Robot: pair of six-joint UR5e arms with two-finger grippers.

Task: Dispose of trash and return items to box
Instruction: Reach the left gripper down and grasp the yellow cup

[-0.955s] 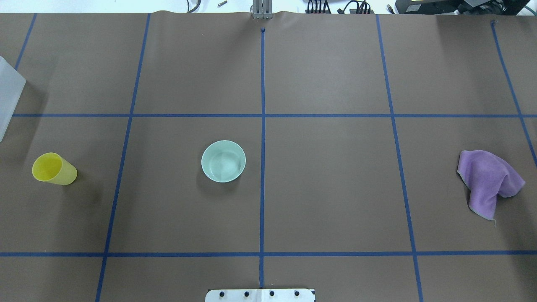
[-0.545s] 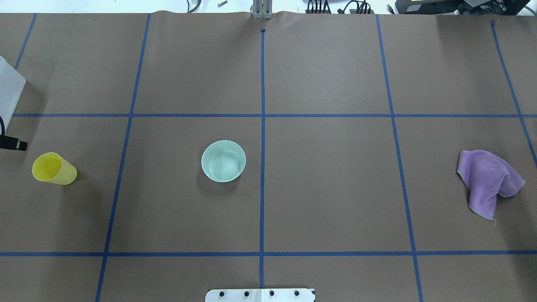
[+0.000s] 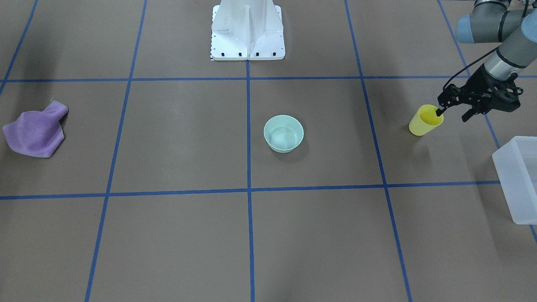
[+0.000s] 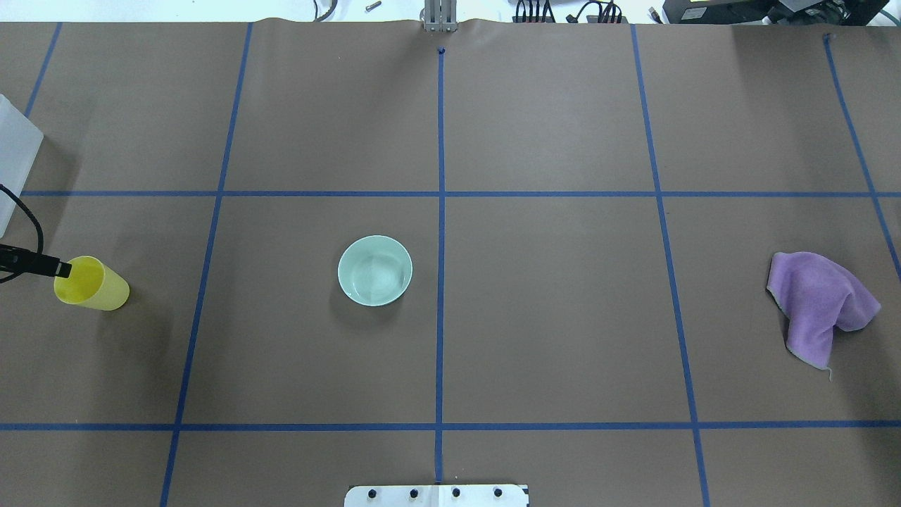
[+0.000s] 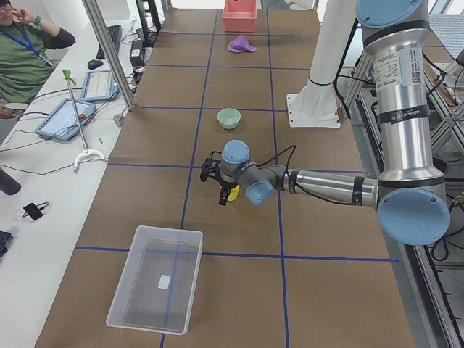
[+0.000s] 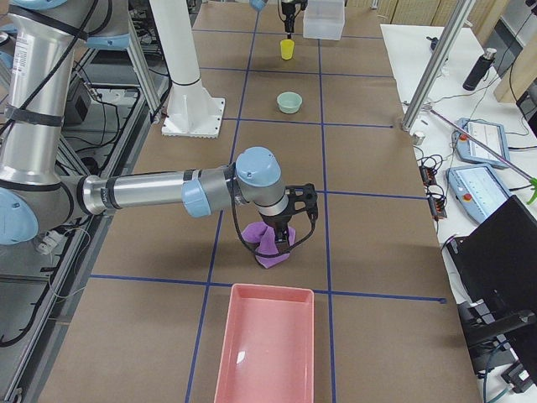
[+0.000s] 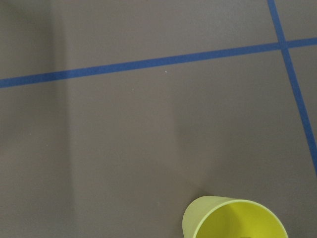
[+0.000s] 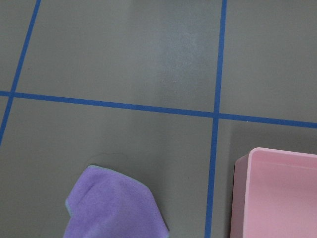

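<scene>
Yellow cup [image 3: 424, 123] stands upright on the tabletop [image 3: 319, 235] near the box [image 3: 517, 180], and I must lower the left tool [image 3: 452, 114], its jaws wide, so one finger goes inside the rim.

Left gripper [image 3: 452, 115] low, jaws wide apart.

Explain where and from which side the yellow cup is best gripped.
Probably the rim wall of the yellow cup, from above: it stands upright with its mouth open, so one finger fits inside, one outside. The left end effector hangs open at its rim.
</scene>
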